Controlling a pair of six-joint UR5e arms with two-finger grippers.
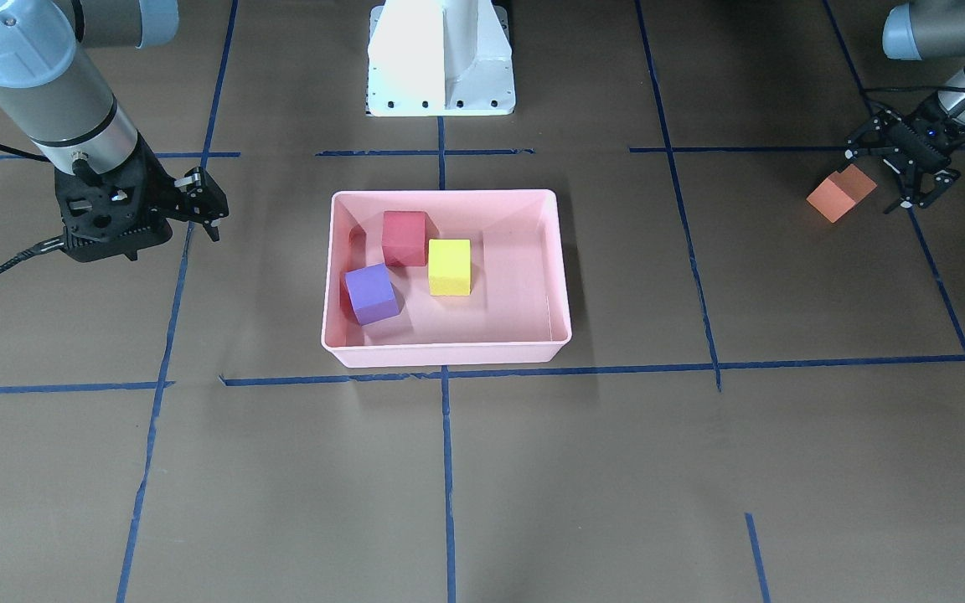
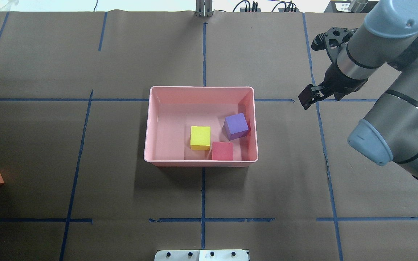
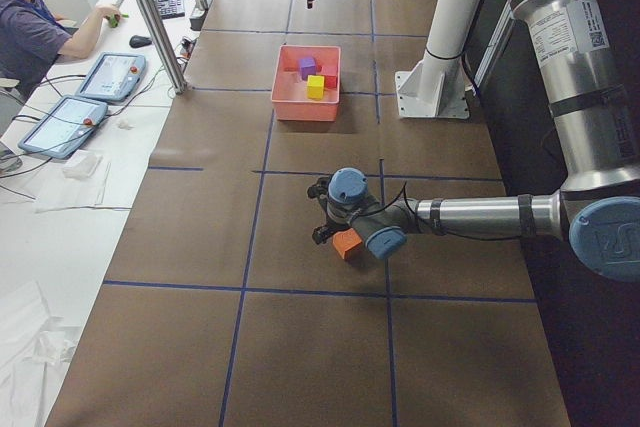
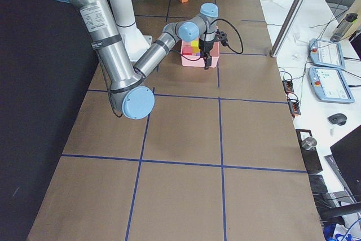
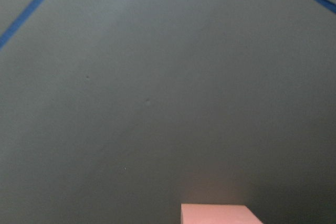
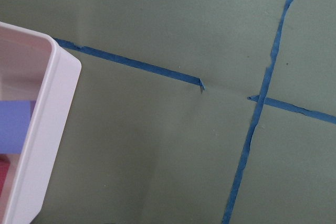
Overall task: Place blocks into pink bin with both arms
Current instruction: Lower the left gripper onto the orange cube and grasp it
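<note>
Purple (image 1: 372,293), red (image 1: 405,237), yellow (image 1: 449,266) blocks in pink bin (image 1: 449,353); orange block (image 1: 841,193) tilted outside.

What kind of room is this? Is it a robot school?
Most likely a robot research lab. A left arm and a right arm work at a table marked with a blue tape grid, and a person sits by touchscreen controllers at a side bench.

The front-facing camera looks steeply down from across the table (image 1: 583,486), with the white pedestal (image 1: 441,59) at its top. The overhead one looks from the opposite side. Both share the pink bin (image 1: 449,355). Two side cameras look along the table from its ends. The right wrist camera hangs close beside the bin's corner. The left one is above the table and fairly clear, perhaps on the orange block (image 5: 218,214).
</note>
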